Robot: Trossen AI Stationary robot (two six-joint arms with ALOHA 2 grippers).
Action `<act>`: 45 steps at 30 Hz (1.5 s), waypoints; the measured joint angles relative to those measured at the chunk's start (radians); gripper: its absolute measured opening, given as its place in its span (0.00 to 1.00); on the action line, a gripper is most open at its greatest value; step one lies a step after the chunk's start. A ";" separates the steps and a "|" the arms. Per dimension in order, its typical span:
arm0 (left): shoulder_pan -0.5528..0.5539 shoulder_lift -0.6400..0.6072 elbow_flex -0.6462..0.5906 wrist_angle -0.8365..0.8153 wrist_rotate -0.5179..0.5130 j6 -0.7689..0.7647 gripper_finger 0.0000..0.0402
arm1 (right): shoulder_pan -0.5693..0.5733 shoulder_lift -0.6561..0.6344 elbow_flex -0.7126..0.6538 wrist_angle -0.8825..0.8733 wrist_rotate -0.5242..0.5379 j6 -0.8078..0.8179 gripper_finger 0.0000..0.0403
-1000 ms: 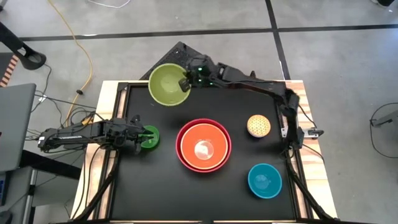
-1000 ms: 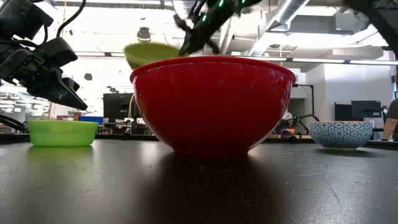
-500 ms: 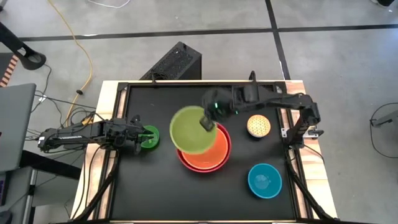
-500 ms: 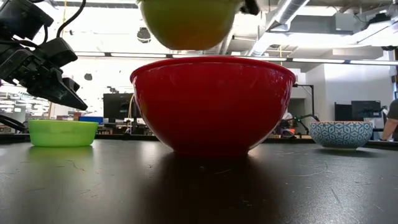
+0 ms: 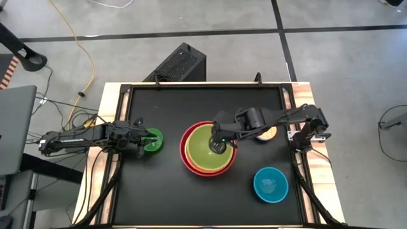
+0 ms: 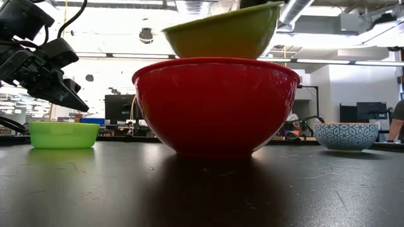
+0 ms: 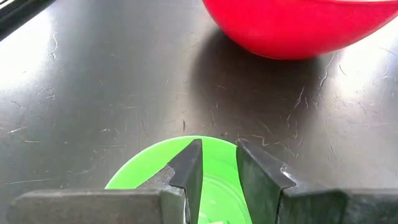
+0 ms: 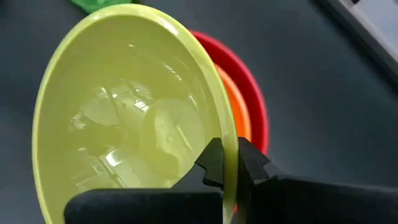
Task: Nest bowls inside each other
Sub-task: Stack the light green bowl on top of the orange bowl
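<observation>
High view first: my right end effector (image 5: 218, 141) is clamped on the rim of the lime green bowl (image 5: 205, 142), one finger inside the wall and one outside, holding it over the orange bowl (image 5: 222, 163), which already sits inside the red-pink bowl (image 5: 186, 159) at the middle of the counter (image 5: 191, 197). From the low view, the lime green bowl is tilted and stands partly above the red-pink rim, not fully seated. My left end effector (image 5: 145, 139) hangs over the small bright green bowl (image 5: 154, 144) near the counter's left edge, its fingers slightly parted and gripping nothing. Teal blue bowl (image 5: 270, 184) sits apart at the front right. Speckled pale yellow bowl (image 5: 269, 133) lies partly hidden behind my right arm.
</observation>
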 joint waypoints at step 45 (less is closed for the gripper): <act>0.000 0.000 0.000 0.000 0.000 0.000 0.22 | -0.151 0.000 -0.409 0.395 -0.180 -0.066 0.21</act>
